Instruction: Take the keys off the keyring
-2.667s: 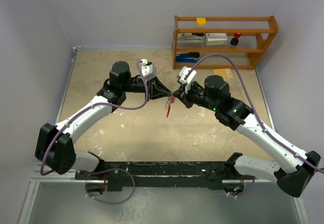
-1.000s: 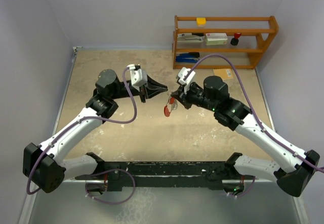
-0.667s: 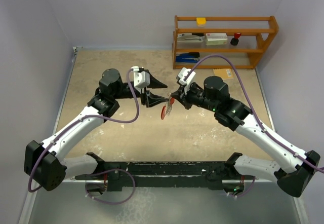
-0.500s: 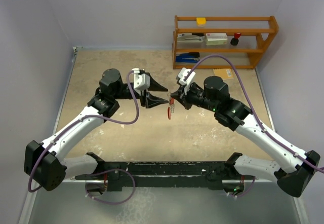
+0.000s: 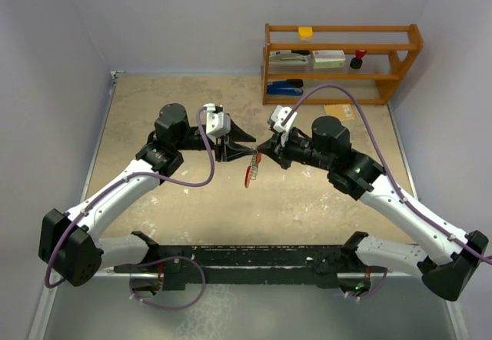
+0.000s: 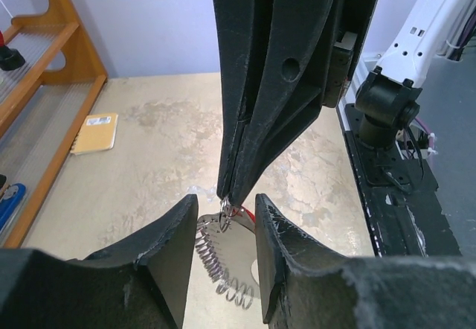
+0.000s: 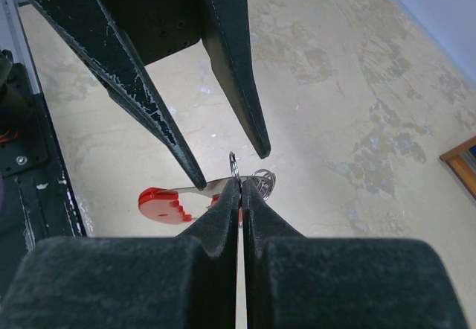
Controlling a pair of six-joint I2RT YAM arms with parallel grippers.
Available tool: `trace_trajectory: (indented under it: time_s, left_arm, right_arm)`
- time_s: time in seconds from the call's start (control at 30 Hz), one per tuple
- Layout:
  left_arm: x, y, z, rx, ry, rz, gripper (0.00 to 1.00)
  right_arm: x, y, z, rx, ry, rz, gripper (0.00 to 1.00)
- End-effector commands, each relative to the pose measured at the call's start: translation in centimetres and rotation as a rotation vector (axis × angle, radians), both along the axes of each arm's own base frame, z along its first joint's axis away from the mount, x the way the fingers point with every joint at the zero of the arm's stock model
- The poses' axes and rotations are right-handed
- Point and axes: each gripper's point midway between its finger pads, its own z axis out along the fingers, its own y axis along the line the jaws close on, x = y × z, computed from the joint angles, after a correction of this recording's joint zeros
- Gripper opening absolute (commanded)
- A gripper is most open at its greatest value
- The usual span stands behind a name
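Showing the right gripper point(image 7: 238, 184) clenched on the thin metal ring point(image 7: 233, 167) of the keyring point(image 7: 165, 201), which it is holding in the air over the table point(image 5: 292, 209). The left gripper point(image 6: 224, 204) is facing the right gripper tip to tip, its fingers parted and straddling the ring, visibly gripping nothing. The keyring's red body is hanging below the right gripper, long axis downward. Separate keys are not distinguishable here. The left gripper, judged nearer and free, is needing only to close.
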Motion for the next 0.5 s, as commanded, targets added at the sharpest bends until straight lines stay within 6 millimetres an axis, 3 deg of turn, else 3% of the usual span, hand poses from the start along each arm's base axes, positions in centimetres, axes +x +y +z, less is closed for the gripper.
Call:
trace_trajectory:
  time_s: [0.0,0.47]
  left_arm:
    - [0.06,-0.16,2.41,-0.035,-0.085,0.000,0.34]
    - [-0.92,-0.32,2.77,-0.061,-0.088,-0.055,0.17]
  right_arm:
    - [-0.86,0.23,2.84,0.074,-0.055,0.041,0.00]
    - [-0.89,0.51,2.71,0.079,-0.052,0.049,0.00]
